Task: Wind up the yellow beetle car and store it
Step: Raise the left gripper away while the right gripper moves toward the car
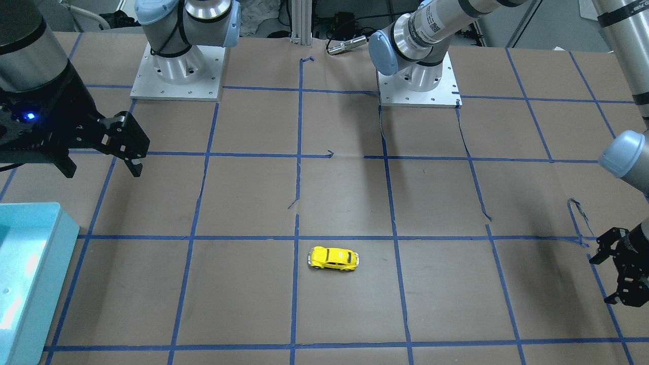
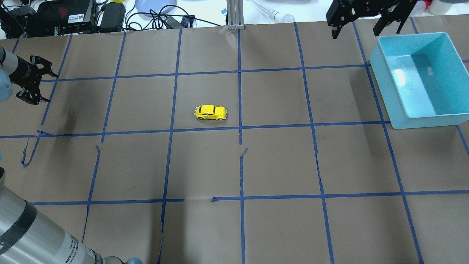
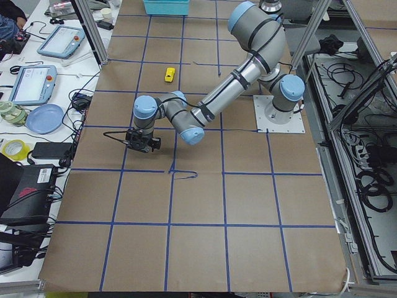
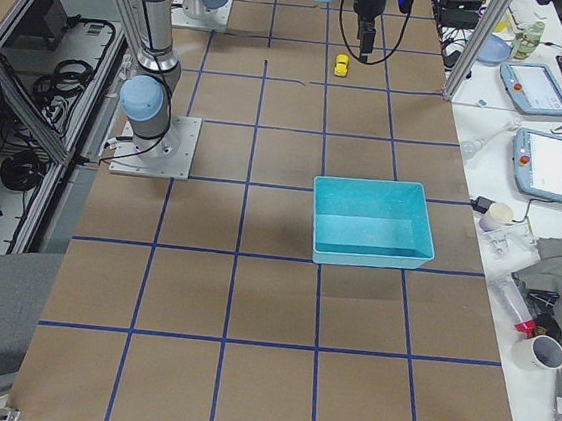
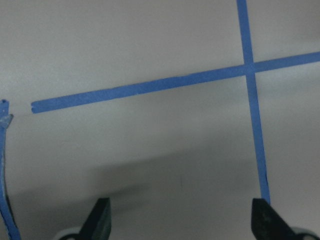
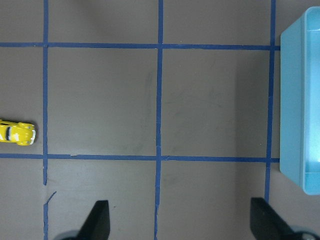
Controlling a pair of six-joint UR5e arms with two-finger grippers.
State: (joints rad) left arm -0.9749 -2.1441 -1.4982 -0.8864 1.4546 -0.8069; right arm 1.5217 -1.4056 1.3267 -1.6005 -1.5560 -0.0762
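Note:
The yellow beetle car (image 2: 210, 112) stands on its wheels on the brown paper near the table's middle, also seen in the front view (image 1: 333, 258) and at the left edge of the right wrist view (image 6: 17, 132). My left gripper (image 2: 51, 88) is open and empty, low over the table's left edge, far from the car; its fingertips (image 5: 100, 220) frame bare paper and tape. My right gripper (image 2: 355, 33) is open and empty, high over the far right, beside the teal bin (image 2: 425, 121). The bin is empty.
Blue tape lines grid the brown paper, with torn loose ends near the left gripper (image 2: 29, 154). The two arm bases (image 1: 177, 76) (image 1: 418, 81) stand at the robot's side. Cables, a plate and tablets lie beyond the far edge (image 2: 110, 14).

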